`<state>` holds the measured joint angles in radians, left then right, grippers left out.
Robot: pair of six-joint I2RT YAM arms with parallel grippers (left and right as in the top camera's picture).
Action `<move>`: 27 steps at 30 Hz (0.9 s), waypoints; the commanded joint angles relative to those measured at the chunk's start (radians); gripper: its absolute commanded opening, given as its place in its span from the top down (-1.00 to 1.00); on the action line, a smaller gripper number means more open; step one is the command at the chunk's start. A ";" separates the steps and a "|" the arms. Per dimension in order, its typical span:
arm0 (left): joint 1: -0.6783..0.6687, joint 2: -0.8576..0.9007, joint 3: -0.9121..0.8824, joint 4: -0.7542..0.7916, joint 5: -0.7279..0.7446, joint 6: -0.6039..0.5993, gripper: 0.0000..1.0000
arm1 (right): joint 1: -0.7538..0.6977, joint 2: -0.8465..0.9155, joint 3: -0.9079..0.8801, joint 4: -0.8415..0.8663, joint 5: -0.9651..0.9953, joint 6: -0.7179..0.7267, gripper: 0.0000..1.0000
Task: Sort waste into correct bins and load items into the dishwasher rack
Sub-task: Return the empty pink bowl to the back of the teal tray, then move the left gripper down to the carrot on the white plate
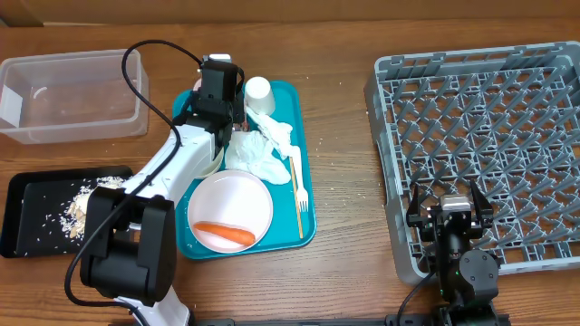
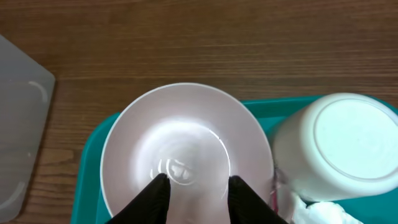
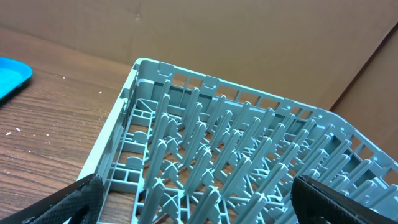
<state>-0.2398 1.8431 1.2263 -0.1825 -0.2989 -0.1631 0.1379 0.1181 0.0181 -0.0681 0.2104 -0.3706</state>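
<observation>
Bowl: the white bowl (image 2: pixel 186 146) sits mouth up and looks empty, in the far left corner of the teal tray (image 1: pixel 306 231).
Handling: I judge it light, stiff and glossy, so slippery and likely to chip if dropped.
Hold: the rim is the only place to pinch, one finger inside the wall and one outside. The smooth floor offers nothing.
Left gripper (image 2: pixel 198 196): my fingers stand moderately apart and hold nothing, poised above the near part of the bowl.
Neighbours: an upturned cup (image 2: pixel 342 146) stands just right of the bowl. I cannot tell whether they touch. Napkins (image 1: pixel 263 149) lie nearer, then the plate (image 1: pixel 237 201) with the carrot (image 1: pixel 225 234) on it, and the fork (image 1: pixel 298 186) lies along the tray's right side.
Edges: the tray lip hugs the bowl on its left and far sides, so I would lift straight up before going sideways.
Room: bare wood lies far and left of the tray, and a wide gap lies between the tray and the rack (image 1: pixel 480 136).
Bins: the clear tub (image 1: pixel 68 95) is far left and the black tray (image 1: pixel 36 213), with crumbs (image 1: pixel 82 204) in it, near left.
Right gripper (image 3: pixel 199 202): spread wide and empty, near the rack's near edge.
</observation>
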 commanded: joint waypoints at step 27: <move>0.003 -0.543 0.035 -0.735 0.529 -0.094 -0.61 | -0.003 0.000 -0.010 0.006 0.006 0.000 -1.00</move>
<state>-0.2398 1.3109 1.2510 -0.8555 0.0036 -0.2455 0.1379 0.1181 0.0181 -0.0681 0.2104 -0.3710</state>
